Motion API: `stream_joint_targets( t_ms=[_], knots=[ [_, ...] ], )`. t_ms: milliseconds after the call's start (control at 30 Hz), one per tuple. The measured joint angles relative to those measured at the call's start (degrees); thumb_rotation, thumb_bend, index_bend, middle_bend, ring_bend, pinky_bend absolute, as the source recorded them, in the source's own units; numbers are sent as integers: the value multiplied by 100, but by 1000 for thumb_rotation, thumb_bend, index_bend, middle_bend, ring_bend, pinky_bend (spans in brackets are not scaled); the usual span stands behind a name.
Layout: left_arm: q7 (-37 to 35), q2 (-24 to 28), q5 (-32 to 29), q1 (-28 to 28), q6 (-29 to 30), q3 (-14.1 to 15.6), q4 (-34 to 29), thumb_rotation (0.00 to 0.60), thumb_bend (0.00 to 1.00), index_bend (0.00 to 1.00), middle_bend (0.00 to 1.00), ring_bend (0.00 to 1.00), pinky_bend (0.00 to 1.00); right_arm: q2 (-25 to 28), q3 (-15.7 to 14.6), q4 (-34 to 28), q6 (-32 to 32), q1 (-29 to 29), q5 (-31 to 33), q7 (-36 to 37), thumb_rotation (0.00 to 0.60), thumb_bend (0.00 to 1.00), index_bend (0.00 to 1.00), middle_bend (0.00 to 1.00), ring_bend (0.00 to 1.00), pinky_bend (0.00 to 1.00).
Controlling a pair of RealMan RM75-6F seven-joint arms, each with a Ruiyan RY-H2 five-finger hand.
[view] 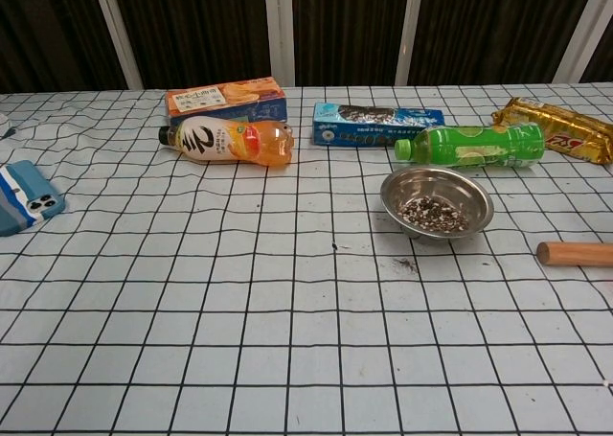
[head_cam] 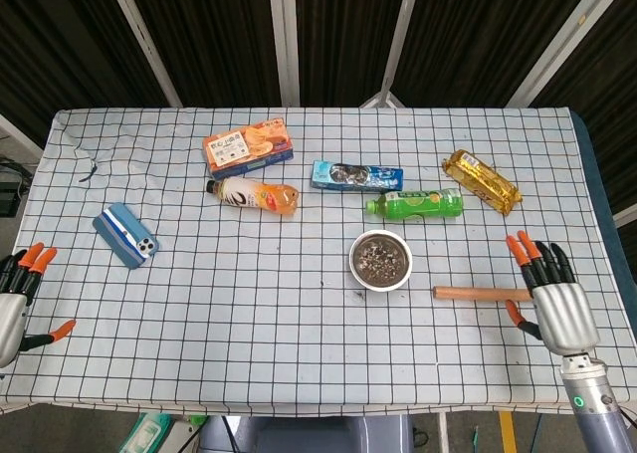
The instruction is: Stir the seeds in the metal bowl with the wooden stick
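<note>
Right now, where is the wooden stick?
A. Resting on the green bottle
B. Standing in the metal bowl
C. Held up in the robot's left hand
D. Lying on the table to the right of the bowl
D: the stick lies flat on the table, right of the bowl, held by neither hand.

Shiny metal bowl (view: 437,200); smooth matt wooden stick (head_cam: 481,294); glossy plastic bottles (view: 471,145); crinkled foil pack (head_cam: 482,181), upper right; checked cloth (view: 192,359), wrinkled.
</note>
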Motion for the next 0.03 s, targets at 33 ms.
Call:
stream_joint_targets(
  t_ms=[33],
  knots=[
    [-3, 0, 2, 2, 2, 1, 0, 600, 127, 34, 0, 0, 0, 33, 10, -33, 2, -43, 80, 25, 600, 315, 0, 0, 0, 0]
  ],
)
